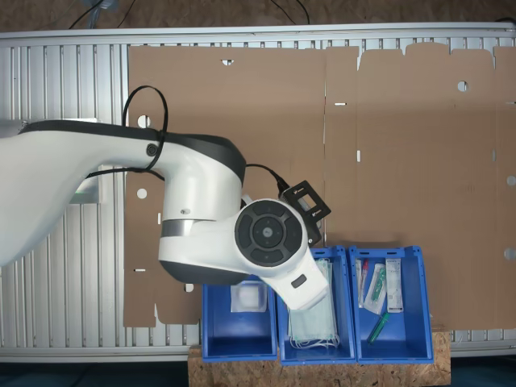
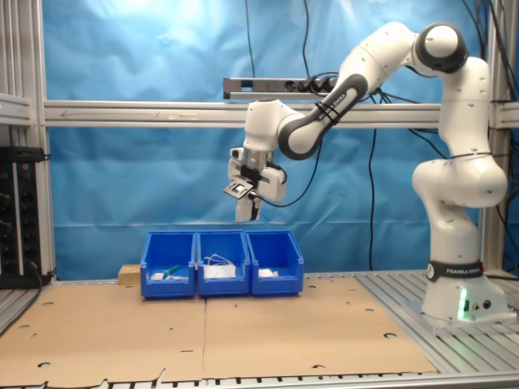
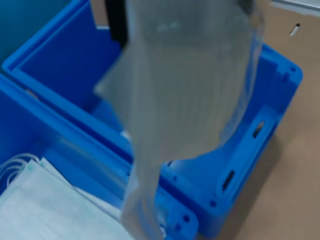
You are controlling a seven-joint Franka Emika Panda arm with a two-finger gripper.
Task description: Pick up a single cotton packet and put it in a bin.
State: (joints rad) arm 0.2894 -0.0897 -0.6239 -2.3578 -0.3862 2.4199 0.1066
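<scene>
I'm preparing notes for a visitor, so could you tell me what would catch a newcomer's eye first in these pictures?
The big white robot arm reaches across the blue backdrop, its gripper hanging above three blue plastic bins on the cardboard-covered table. In the wrist view, a square white packet in clear wrap dangles over one bin, beside the bin of pale green face masks.

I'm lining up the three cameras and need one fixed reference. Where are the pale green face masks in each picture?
First exterior view: face masks in the middle blue bin, near the bottom edge.
Second exterior view: face masks as a pale patch in the middle bin of the row.
Wrist view: face masks in the near bin.
Shared landmark: the neighbouring end bin, bordered by bare cardboard; the hanging cotton packet is above it.
</scene>
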